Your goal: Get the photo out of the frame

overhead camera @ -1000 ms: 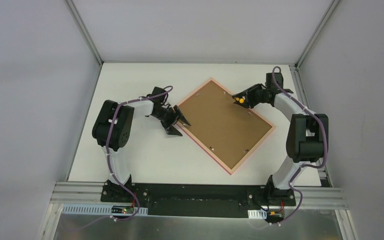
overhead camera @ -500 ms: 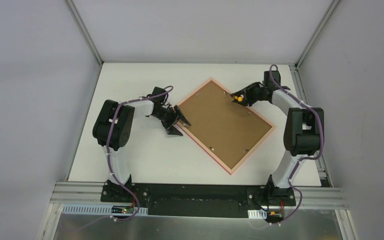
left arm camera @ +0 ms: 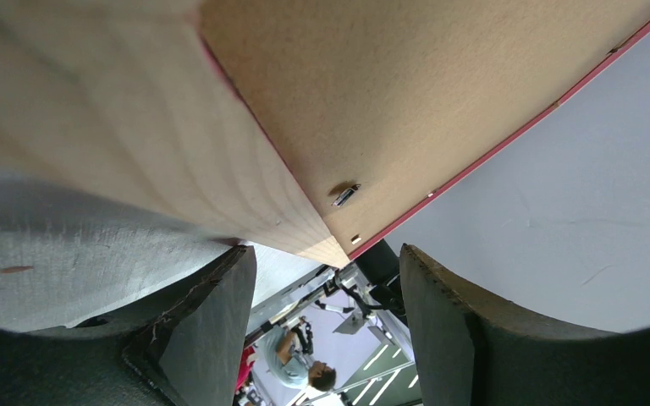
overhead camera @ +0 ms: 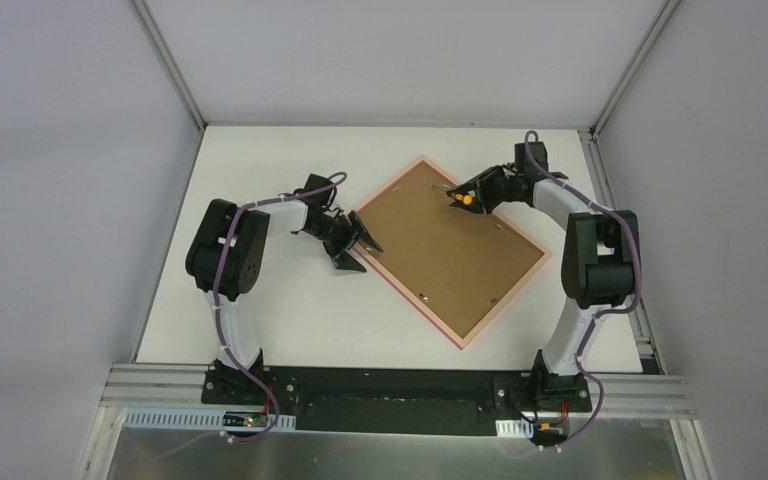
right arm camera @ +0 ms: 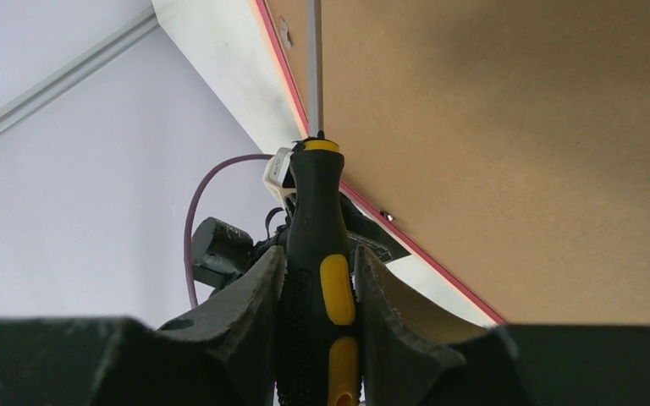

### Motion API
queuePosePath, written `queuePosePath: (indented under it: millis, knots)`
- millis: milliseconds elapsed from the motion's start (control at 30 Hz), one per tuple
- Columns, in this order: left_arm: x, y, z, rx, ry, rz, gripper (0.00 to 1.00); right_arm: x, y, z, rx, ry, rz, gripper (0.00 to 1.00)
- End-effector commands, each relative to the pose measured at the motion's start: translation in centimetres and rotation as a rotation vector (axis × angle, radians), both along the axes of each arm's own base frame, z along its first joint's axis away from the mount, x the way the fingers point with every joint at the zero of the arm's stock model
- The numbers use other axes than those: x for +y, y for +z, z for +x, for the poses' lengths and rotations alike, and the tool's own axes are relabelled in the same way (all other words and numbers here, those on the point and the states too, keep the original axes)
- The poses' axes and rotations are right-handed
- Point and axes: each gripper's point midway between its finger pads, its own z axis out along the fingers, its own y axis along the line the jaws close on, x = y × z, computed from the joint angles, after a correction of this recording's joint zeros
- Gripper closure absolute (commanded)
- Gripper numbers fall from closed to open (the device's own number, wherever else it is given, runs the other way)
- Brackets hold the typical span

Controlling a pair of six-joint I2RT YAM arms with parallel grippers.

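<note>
The frame [overhead camera: 450, 255] lies flat on the white table [overhead camera: 260, 300], turned so its corners point like a diamond. Its pink edge [overhead camera: 409, 281] runs all the way round. Its brown back [right arm camera: 516, 127] faces up, so the photo is hidden under it and its picture side cannot be seen. Small metal tabs [left arm camera: 345, 195] sit near the edge of the brown back. The left gripper [overhead camera: 357, 248] is at the left corner of the frame. Its two dark fingers [left arm camera: 207, 326] stand well apart and are not squeezing anything. One finger is over the corner of the frame and the other is just off the frame on the table. The right gripper [right arm camera: 317, 296] reaches over the far right side of the frame. It is closed tight on a screwdriver [right arm camera: 322, 245] with a black and yellow handle. The thin metal shaft [right arm camera: 314, 68] of the screwdriver points across the brown back to the far corner of the frame. The tip ends close to the pink edge, beside another tab [right arm camera: 284, 32]. I cannot tell if the tip touches the frame.
</note>
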Motion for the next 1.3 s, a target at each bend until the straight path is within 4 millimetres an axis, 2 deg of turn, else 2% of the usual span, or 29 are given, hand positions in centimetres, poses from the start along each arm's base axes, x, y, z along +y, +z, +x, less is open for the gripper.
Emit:
queuePosePath:
  millis: [0,133,233,300,367,433,533,600,667,767,900,967,1067,1267]
  knots:
    - [0.0,-0.3,-0.5,0.008,-0.009,0.008,0.36,1.2,2.8,-0.5,-0.047,0.024,0.059,1.00]
    - [-0.1,0.6,-0.2,-0.025,-0.020,-0.005,0.34,-0.1,5.8,-0.3,-0.120,-0.016,0.015,1.00]
    - [-0.2,2.1,0.2,-0.089,-0.042,-0.019,0.31,-2.2,8.0,-1.1,-0.169,-0.027,-0.157,1.00]
    - [-0.3,3.1,0.4,-0.131,-0.058,-0.029,0.29,-4.6,9.0,-2.1,-0.175,-0.051,-0.333,1.00]
    - [-0.3,4.1,0.4,-0.168,-0.076,-0.040,0.29,-8.7,9.1,-4.0,-0.132,-0.116,-0.569,1.00]
    - [-0.3,4.8,0.4,-0.197,-0.094,-0.045,0.28,-13.1,9.4,-6.8,-0.068,-0.196,-0.796,1.00]
    - [-0.1,5.5,0.0,-0.219,-0.123,-0.039,0.29,-20.3,9.7,-12.5,0.094,-0.347,-1.142,1.00]
    - [0.1,5.8,-0.3,-0.227,-0.136,-0.034,0.29,-23.3,9.4,-17.5,0.227,-0.408,-1.287,1.00]
    - [0.3,6.0,-0.6,-0.236,-0.149,-0.026,0.29,-25.2,8.8,-21.0,0.316,-0.440,-1.377,1.00]
    - [0.5,6.2,-1.0,-0.239,-0.160,-0.019,0.29,-26.6,6.6,-25.7,0.473,-0.417,-1.410,1.00]
    - [0.6,6.3,-1.3,-0.238,-0.168,-0.018,0.29,-26.1,1.6,-30.5,0.741,-0.423,-1.212,1.00]
    - [0.6,6.4,-1.4,-0.235,-0.171,-0.021,0.29,-25.3,-0.4,-31.1,0.776,-0.436,-1.121,1.00]
    - [0.6,6.4,-1.5,-0.234,-0.173,-0.024,0.29,-25.2,-2.1,-31.7,0.804,-0.439,-1.115,1.00]
    - [0.8,6.8,-1.8,-0.245,-0.174,-0.022,0.29,-25.8,-4.0,-30.2,0.815,-0.432,-1.124,0.99]
